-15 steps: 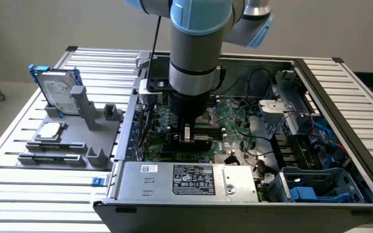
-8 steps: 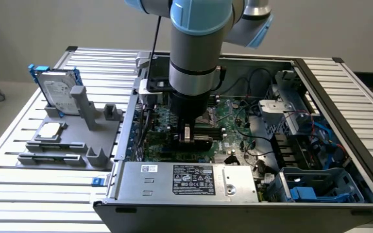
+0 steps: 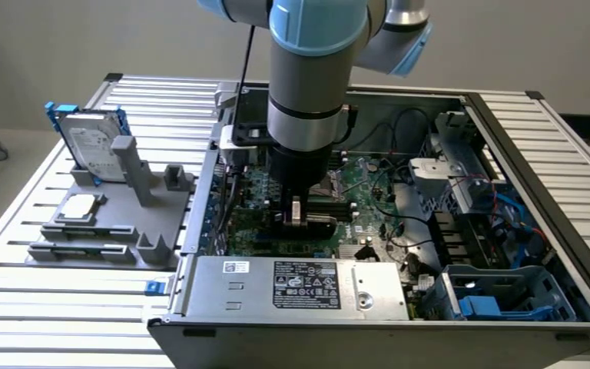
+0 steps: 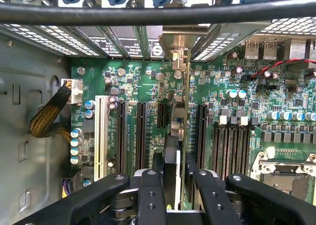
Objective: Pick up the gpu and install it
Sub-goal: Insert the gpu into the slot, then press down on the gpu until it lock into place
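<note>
Now fingers (image 4: 172, 178) clamped on gpu (image 4: 183, 136): thin green card edge-on, silver bracket, above motherboard (image 4: 237, 116).

Thin green circuit-board gpu (image 4: 180, 131) with a dull silver metal bracket; matt black plastic claw (image 4: 173, 185); ribbed aluminium worktop (image 3: 28, 307).

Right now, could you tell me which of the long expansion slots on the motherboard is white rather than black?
The white slot, the outermost one beside the yellow-sleeved cable bundle; the other long slots are black.
</note>
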Controlling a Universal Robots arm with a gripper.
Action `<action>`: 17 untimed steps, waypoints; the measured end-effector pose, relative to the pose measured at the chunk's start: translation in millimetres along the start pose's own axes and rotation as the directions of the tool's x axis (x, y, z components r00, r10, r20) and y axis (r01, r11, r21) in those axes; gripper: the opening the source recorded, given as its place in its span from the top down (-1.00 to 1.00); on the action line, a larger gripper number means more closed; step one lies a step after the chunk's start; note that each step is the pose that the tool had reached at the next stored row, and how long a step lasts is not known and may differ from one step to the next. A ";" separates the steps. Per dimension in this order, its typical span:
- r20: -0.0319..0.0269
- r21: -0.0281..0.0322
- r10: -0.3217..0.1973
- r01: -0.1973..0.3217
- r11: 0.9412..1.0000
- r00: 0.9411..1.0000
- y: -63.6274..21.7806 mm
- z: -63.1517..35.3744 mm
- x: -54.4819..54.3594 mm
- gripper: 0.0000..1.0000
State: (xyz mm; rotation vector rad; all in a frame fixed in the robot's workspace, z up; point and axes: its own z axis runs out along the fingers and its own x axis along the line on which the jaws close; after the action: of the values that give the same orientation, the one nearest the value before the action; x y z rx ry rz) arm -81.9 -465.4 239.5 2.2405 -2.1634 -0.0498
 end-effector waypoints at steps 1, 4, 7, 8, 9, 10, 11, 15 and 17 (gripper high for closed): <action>0.000 0.000 0.000 0.000 1.000 1.000 0.0 0.0 0.0 0.45; 0.000 0.000 0.000 0.000 1.000 1.000 0.0 0.0 0.0 0.45; 0.000 0.000 0.000 0.000 1.000 1.000 0.0 0.0 0.0 0.45; 0.000 0.000 0.000 0.000 1.000 1.000 0.0 0.0 0.0 0.45; 0.000 0.000 0.000 0.000 1.000 1.000 0.0 0.0 0.0 0.45; 0.000 0.000 0.000 0.000 1.000 1.000 0.0 0.0 0.0 0.45; 0.000 0.000 0.000 0.000 1.000 1.000 0.0 0.0 0.0 0.45; 0.000 0.000 0.000 0.000 1.000 1.000 0.0 0.0 0.0 0.45; 0.000 0.000 0.000 0.000 1.000 1.000 0.0 0.0 0.0 0.45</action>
State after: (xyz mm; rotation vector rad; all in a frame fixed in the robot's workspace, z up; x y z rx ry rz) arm -81.8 -465.4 239.5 2.2405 -2.1633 -0.0498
